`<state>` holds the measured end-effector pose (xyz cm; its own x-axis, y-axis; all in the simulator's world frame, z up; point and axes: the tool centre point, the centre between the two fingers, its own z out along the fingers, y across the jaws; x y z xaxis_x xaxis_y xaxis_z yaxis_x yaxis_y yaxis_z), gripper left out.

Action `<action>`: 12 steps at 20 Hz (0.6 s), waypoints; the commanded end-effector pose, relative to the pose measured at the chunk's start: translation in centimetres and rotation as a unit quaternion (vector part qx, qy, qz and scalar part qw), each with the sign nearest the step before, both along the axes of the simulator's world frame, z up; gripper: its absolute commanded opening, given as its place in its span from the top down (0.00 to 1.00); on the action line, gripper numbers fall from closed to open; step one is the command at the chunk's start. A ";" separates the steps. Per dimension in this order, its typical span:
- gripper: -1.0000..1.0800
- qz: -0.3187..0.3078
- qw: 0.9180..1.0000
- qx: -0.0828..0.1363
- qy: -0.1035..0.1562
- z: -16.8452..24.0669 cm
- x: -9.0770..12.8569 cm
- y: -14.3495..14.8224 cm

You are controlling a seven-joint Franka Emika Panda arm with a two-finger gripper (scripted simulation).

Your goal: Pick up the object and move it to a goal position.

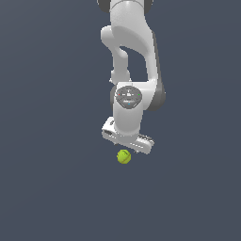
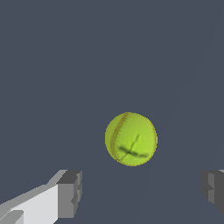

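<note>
The dark grey desk (image 1: pixel 42 188) fills both views, and no edge or corner of it shows. The white arm (image 1: pixel 132 47) reaches down from above. Its hand (image 1: pixel 127 144) hangs spread wide, holding nothing; the grey fingertips (image 2: pixel 70 192) stand well apart. The yellow-green ball (image 1: pixel 124 156) lies just below the hand, between the fingertips' lines and untouched.

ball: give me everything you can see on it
The ball is small, round and yellow-green, with a thin reddish seam curving down one side and dark crossing marks on its face. It looks matte. It sits on the plain dark surface, just below the gripper, whose fingers stand wide apart and clear of it. Nothing grips it.
</note>
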<state>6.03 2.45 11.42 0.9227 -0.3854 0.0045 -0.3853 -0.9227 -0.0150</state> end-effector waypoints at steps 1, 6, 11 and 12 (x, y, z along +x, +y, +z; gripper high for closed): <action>0.04 -0.023 1.000 -0.002 0.002 -0.8 0.4 -0.3; 0.04 -0.051 0.999 -0.005 0.004 -1.9 0.9 -0.6; 0.04 -0.060 0.998 -0.006 0.005 -2.3 1.1 -0.7; 0.04 -0.058 0.998 -0.006 0.005 -2.2 1.0 -0.7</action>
